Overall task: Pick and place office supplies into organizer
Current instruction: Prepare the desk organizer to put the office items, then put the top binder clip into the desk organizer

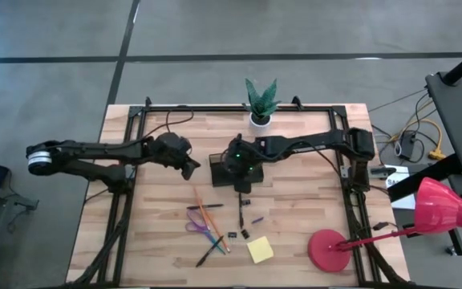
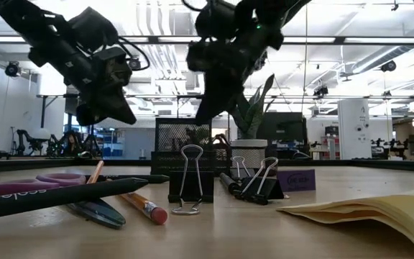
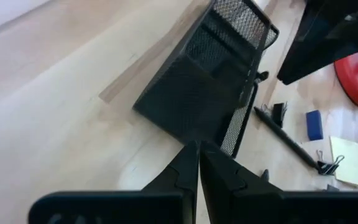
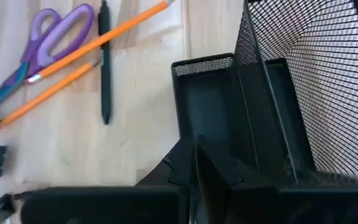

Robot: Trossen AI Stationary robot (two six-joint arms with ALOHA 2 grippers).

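Observation:
The black mesh organizer (image 1: 229,170) stands mid-table, also seen in the left wrist view (image 3: 210,81) and the right wrist view (image 4: 278,93). My right gripper (image 4: 194,152) hovers shut over its low front compartment; I see nothing between the fingers. My left gripper (image 3: 199,152), also shut, hangs in the air just left of the organizer (image 2: 185,147). On the table nearer me lie purple-handled scissors (image 1: 195,226), orange pencils (image 1: 208,218), black pens (image 1: 240,210), dark clips (image 1: 245,234) and a yellow sticky pad (image 1: 260,250).
A white pot with a green plant (image 1: 261,104) stands at the far edge behind the organizer. A red lamp's round base (image 1: 331,249) sits near the right front corner. Binder clips (image 2: 186,191) stand upright in front of the organizer. Bare wood lies left of the supplies.

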